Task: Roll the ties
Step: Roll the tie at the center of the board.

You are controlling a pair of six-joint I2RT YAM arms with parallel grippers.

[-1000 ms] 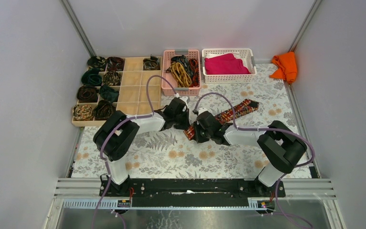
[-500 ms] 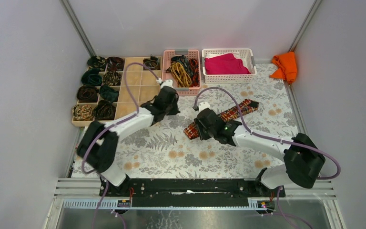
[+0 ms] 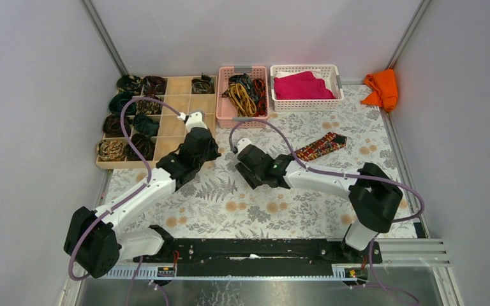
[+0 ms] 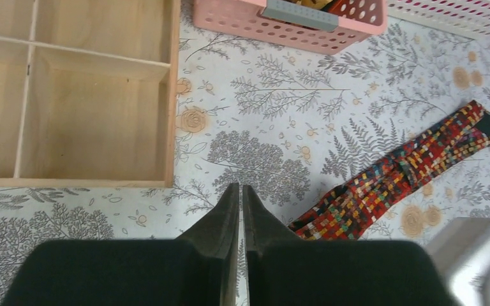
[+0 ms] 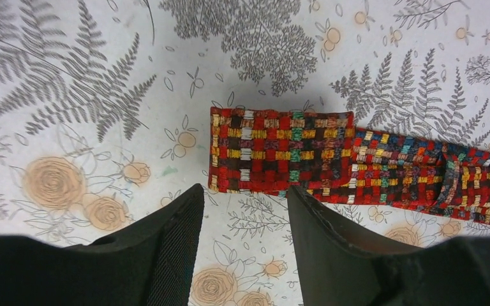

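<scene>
Several rolled patterned ties (image 3: 122, 103) already sat in the left cells of the compartmented wooden tray (image 3: 177, 104), and other cells were bare. A tangle of loose ties (image 3: 245, 95) waited in the pink plastic basket (image 3: 242, 69), so we judged the job partly done. The red-orange woven tie (image 5: 281, 159) lay flat and unrolled on the floral tablecloth (image 3: 230, 204), mid-table. Its long axis slanted from near-left to far-right, with the broad square end nearest our right gripper (image 5: 245, 194), whose fingers stood apart and empty. Our left gripper (image 4: 240, 191) was all but closed on nothing.
</scene>
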